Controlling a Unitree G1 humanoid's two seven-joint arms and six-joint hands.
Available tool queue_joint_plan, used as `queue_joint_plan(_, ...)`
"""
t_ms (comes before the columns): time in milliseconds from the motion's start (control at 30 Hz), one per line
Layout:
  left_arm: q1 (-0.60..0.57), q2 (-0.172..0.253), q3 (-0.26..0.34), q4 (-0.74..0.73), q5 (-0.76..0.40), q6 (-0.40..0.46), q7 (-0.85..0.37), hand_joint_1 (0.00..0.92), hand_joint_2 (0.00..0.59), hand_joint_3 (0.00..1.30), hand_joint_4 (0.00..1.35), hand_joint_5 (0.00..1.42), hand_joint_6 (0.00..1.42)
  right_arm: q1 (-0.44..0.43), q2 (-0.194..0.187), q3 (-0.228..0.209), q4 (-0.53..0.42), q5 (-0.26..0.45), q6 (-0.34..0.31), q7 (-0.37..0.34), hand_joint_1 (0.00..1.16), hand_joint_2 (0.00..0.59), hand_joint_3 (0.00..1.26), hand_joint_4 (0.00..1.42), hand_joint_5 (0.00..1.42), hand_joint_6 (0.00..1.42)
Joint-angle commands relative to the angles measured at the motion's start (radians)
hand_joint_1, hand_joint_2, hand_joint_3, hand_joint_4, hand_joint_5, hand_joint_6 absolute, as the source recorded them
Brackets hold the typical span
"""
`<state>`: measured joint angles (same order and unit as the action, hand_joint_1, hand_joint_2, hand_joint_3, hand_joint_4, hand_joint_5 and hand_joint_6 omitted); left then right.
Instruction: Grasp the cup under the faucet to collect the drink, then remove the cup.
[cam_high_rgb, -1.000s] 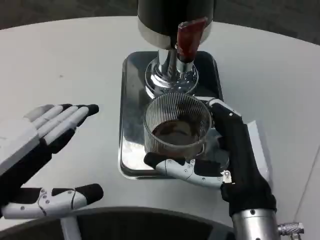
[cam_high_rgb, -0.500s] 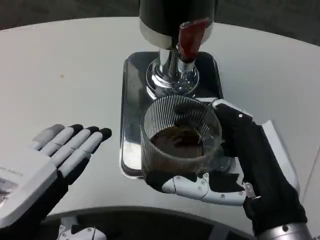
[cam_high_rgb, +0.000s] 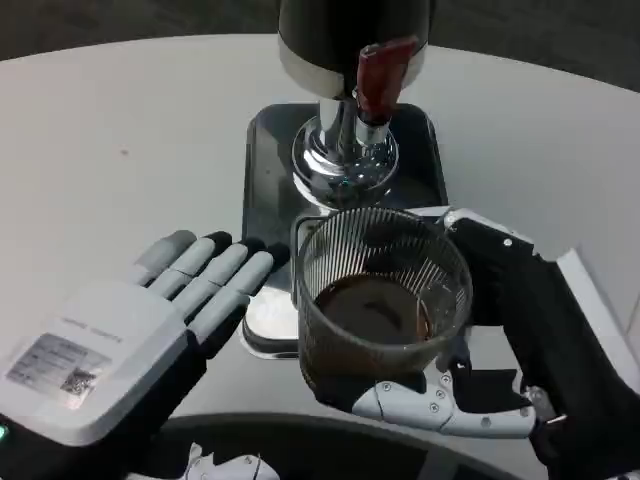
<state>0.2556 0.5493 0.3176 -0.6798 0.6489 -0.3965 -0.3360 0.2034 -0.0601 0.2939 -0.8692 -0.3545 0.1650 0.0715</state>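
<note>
A clear ribbed cup with dark drink in its lower part is lifted off the tray, held by my right hand, whose fingers wrap around its right side and front. It sits in front of and below the faucet's red handle on the steel dispenser. My left hand hovers flat with fingers apart just left of the cup, fingertips over the tray's left edge, holding nothing.
The dark metal tray lies under the dispenser's shiny round base on the white round table. Bare table stretches to the left and far right.
My right hand has drawn the cup away from the faucet toward me and raised it. My left hand has moved right and slightly down, closing in beside the cup.
</note>
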Motion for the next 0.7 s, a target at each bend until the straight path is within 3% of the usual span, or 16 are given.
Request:
queue_joint_plan(33,-0.027,0.006,-0.040,-0.001,0.047,0.032,-0.012,0.000,0.090,0.00,0.00,0.00,0.00,0.023,0.000,-0.004,-0.051,0.026,-0.030,0.002,1.16,0.117,0.72,0.91,0.96,1.35)
queue_joint_plan(367,-0.097,0.014,-0.134,0.028,0.124,0.090,-0.020,0.000,0.085,0.00,0.00,0.00,0.00,0.032,-0.015,0.022,-0.056,0.013,-0.055,0.006,1.16,0.117,0.72,0.91,0.96,1.35)
queue_joint_plan(700,-0.079,0.031,-0.138,0.029,0.103,0.097,-0.015,0.000,0.082,0.00,0.00,0.00,0.00,0.017,-0.032,0.028,-0.071,0.016,-0.056,0.015,1.16,0.118,0.72,0.92,0.96,1.35)
